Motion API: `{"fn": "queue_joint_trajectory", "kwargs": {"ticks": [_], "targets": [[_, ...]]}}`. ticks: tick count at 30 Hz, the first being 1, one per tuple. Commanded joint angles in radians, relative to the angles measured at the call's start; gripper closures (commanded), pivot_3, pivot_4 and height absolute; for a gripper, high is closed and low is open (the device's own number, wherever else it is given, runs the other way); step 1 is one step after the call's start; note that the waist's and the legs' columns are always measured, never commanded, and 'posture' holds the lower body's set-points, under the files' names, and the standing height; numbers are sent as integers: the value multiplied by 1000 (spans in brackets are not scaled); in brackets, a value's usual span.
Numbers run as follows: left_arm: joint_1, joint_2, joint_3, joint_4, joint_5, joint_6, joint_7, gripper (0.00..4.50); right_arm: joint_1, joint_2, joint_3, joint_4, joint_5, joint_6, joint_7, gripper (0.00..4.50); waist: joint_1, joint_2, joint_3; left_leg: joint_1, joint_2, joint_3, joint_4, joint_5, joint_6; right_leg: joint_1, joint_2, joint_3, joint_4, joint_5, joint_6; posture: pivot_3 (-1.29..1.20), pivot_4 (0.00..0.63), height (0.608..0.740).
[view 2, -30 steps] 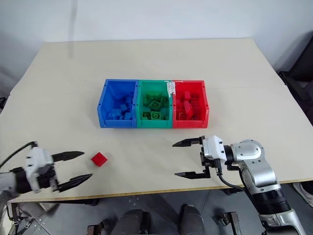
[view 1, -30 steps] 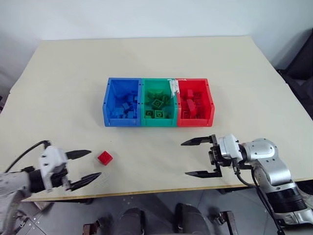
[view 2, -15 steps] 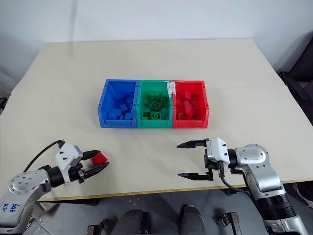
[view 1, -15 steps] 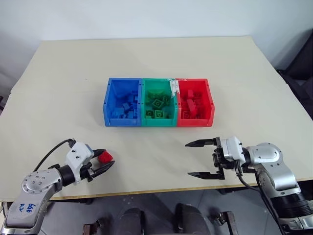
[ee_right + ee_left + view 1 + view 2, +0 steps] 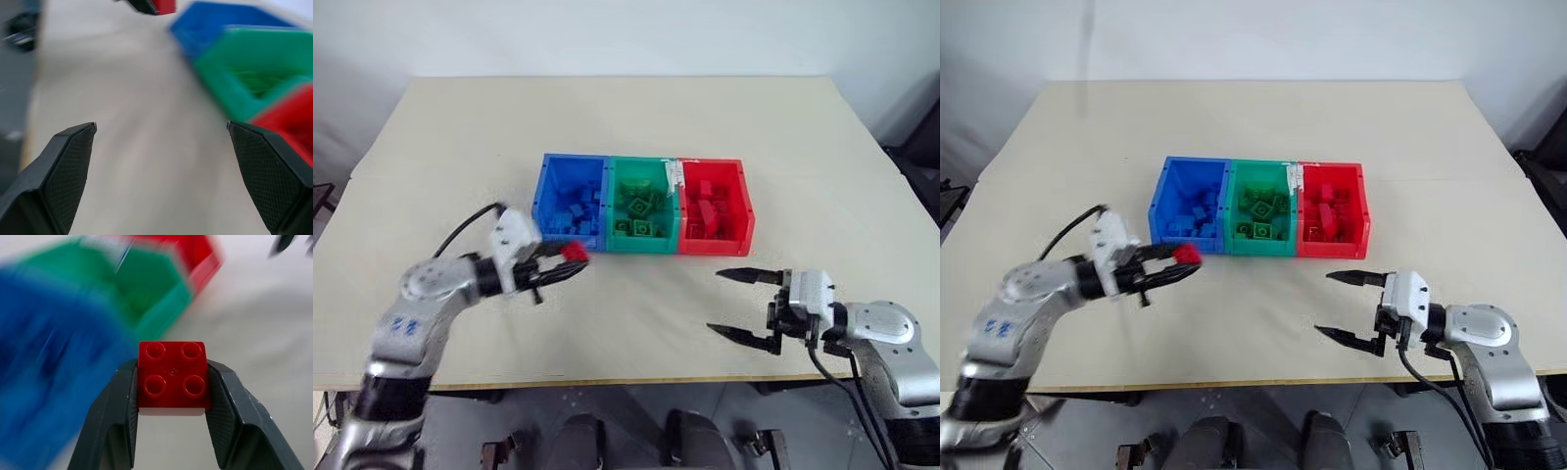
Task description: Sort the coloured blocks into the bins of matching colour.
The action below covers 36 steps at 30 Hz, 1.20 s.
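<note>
Ok so from my remote seat: the left claw [image 5: 570,260] is clamped on a red block [image 5: 172,375], one black finger on each side of it. The left wrist view is the good one here, it shows the block square-on with its four studs facing the camera, sitting right at the fingertips [image 5: 122,396]. The block looks about square, so I can't pick out a long axis. From the head camera it's just a small red blob at the tip of the claw, held above the bench [image 5: 460,137] and not touching it.

The bins sit just past the left claw: the blue bin [image 5: 570,201] is the nearest one, right beside the block, then the green bin [image 5: 644,204], then the red bin [image 5: 713,206] farthest along the row. So the blue and green ones lie between the block and the matching red bin. All three already have blocks of their own colour piled inside. In the left wrist view the bins are badly smeared, so I can't read anything inside them there.

The right claw [image 5: 740,305] has its fingers spread wide apart with nothing between them, hovering near the front edge of the bench, well apart from the bins. Its wrist view catches the tip of the left claw with the red block off in the distance across the bench.
</note>
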Motion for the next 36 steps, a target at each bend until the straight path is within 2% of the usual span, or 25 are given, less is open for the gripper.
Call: {"fn": "queue_joint_trajectory", "kwargs": {"ticks": [1,3,9,12,17,19,21,26,27,32,36], "targets": [[-188,-116,-130,235,101,-115,-29,3016,59,76,-112,-72,50,2,-160,0,2,0,0,0,0,2,0,0,0,0,0,0,0,0,0,0,150,740],[-351,-231,-166,437,152,-211,-14,3016,109,122,-166,-107,29,-23,-241,0,5,0,0,-1,0,7,0,1,-1,0,1,-2,-1,0,0,0,150,740],[-658,-431,-164,879,238,-440,33,3016,236,184,-216,-214,-23,-55,-370,0,-2,-1,0,-2,0,9,-2,1,0,0,1,-1,-4,1,1,0,150,740],[-741,-484,-163,1037,280,-532,46,3016,279,204,-209,-263,-40,-57,-411,0,-7,-1,0,-1,0,10,-6,1,0,-1,1,-1,-7,1,1,0,150,740],[-792,-522,-146,1185,315,-604,50,3016,309,225,-206,-315,-20,-52,-442,0,-6,-1,0,-1,0,12,-6,1,1,-2,1,0,-7,1,1,0,150,740],[-796,-534,-127,1226,307,-619,39,2286,314,227,-203,-322,-12,-49,-442,0,-5,-1,0,-1,0,12,-6,2,1,-2,1,0,-7,1,1,0,150,740],[-791,-535,-110,1258,310,-648,44,1749,314,220,-193,-316,-18,-48,-437,0,-3,-1,0,-1,0,12,-6,2,2,-2,1,0,-7,1,2,0,150,740],[-747,-492,-72,1196,284,-731,-42,193,266,205,-170,-291,1,-43,-417,0,-5,-1,0,-2,0,12,-5,2,2,-1,1,0,-7,1,2,0,150,740],[-734,-477,-69,1171,286,-736,-54,50,254,198,-165,-282,3,-41,-408,0,-6,-1,0,-2,0,12,-5,2,2,-2,1,0,-7,1,2,0,150,740],[-544,-326,-54,825,236,-670,-189,50,173,124,-109,-174,-12,-44,-286,0,-22,0,0,0,1,13,-6,2,2,-2,2,1,-7,1,2,0,150,740],[-314,-158,16,544,166,-584,-232,50,59,55,-75,-10,-29,-82,-156,0,-30,0,0,0,2,12,-5,2,2,-2,1,1,-6,1,2,0,150,740]]}}
